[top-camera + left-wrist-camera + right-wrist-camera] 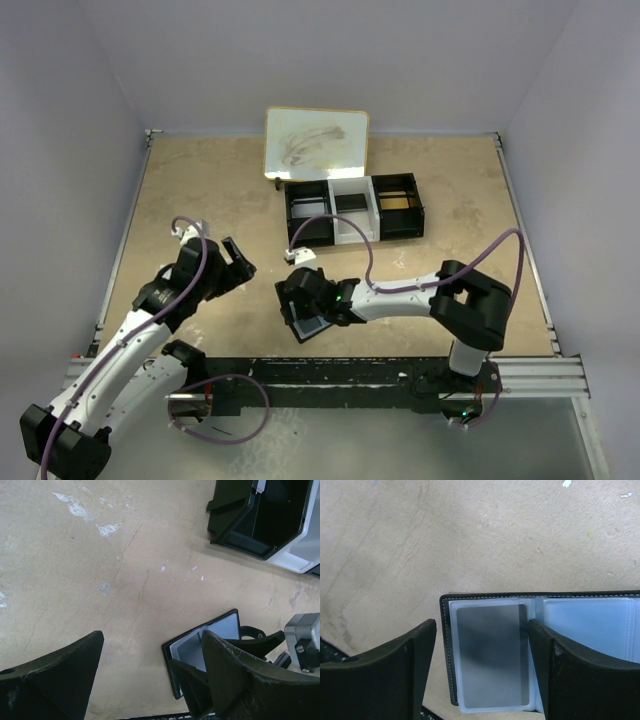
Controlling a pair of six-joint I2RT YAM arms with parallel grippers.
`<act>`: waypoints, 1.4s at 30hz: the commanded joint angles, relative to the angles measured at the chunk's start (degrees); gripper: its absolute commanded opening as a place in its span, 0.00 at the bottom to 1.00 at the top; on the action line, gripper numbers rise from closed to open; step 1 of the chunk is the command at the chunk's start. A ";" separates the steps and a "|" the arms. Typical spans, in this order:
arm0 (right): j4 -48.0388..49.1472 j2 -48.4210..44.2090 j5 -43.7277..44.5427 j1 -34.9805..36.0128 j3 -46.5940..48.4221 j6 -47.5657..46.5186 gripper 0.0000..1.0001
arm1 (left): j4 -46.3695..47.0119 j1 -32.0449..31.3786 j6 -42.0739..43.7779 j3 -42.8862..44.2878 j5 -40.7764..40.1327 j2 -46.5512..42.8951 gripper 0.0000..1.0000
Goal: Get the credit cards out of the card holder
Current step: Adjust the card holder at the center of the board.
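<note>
The card holder (314, 328) lies open on the table near the front edge, shiny grey-blue inside up. In the right wrist view its left clear pocket holds a grey credit card (492, 655) inside the black stitched cover (445, 645). My right gripper (482, 630) hangs open right over that pocket, one finger on each side of the card, gripping nothing. From above, the right gripper (300, 308) covers much of the holder. My left gripper (238, 262) is open and empty to the holder's left, above bare table. The left wrist view shows the card holder (192, 642) beyond its right finger (240, 675).
A black-and-white three-compartment tray (352, 208) stands behind the card holder, its corner also in the left wrist view (240, 535). A small whiteboard (316, 143) leans behind the tray. The table's front rail (330, 375) runs just below the holder.
</note>
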 commanded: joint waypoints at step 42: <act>9.74 -5.38 -14.88 -6.94 -13.09 2.08 0.55 | 18.58 -9.11 -10.55 -14.42 16.38 -6.03 0.67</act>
